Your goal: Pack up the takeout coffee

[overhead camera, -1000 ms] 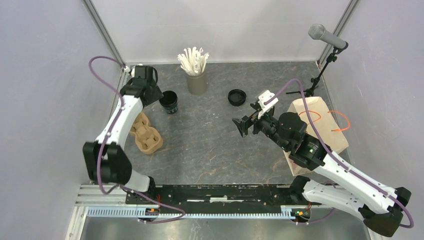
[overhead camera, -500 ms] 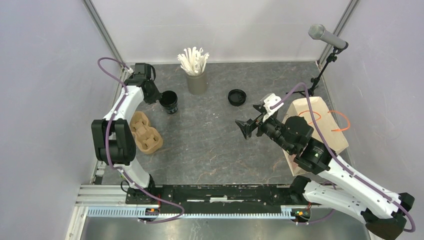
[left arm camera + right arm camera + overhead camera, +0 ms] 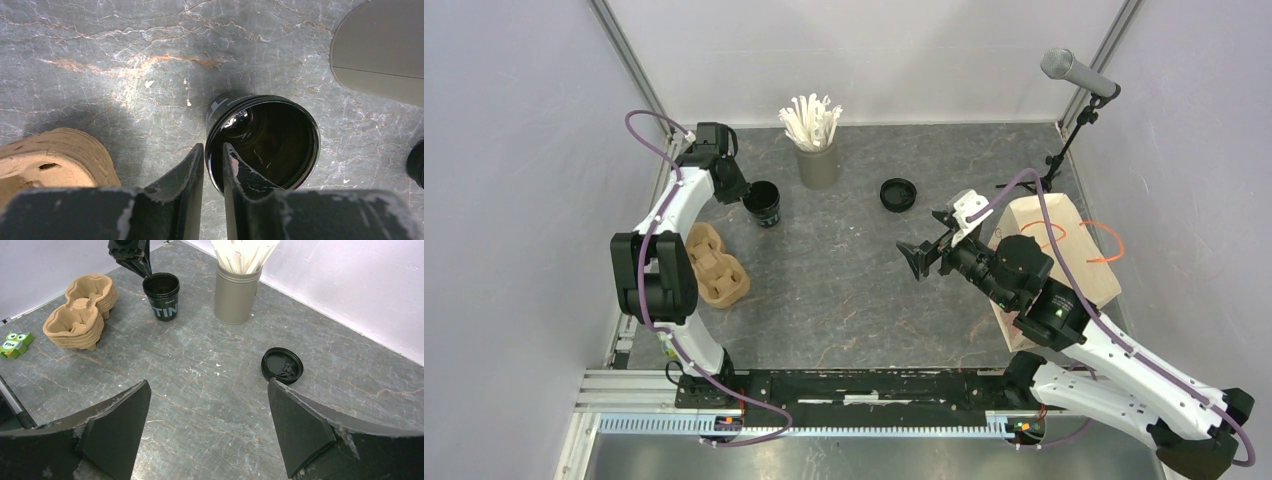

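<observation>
One black lidless cup point(image 3: 763, 204) stands upright at the back left of the table. It also shows in the left wrist view point(image 3: 265, 142) and the right wrist view point(image 3: 161, 296). My left gripper point(image 3: 744, 194) is at its left rim, one finger outside and one inside the cup, jaws closing on the cup wall point(image 3: 212, 155). A round black lid point(image 3: 898, 193) lies flat on the table, also in the right wrist view point(image 3: 282, 365). My right gripper point(image 3: 927, 254) hovers wide open and empty over mid-table point(image 3: 207, 381), near the lid.
A grey cup of white straws point(image 3: 818, 163) stands right of the black cup. A stack of brown pulp carriers point(image 3: 715, 265) lies near the left edge. A brown paper bag point(image 3: 1076, 232) and a microphone stand point(image 3: 1066, 130) are at the right.
My left gripper has settled and is closing on the cup's rim. The right gripper has drifted slightly right. The cup has not moved.
</observation>
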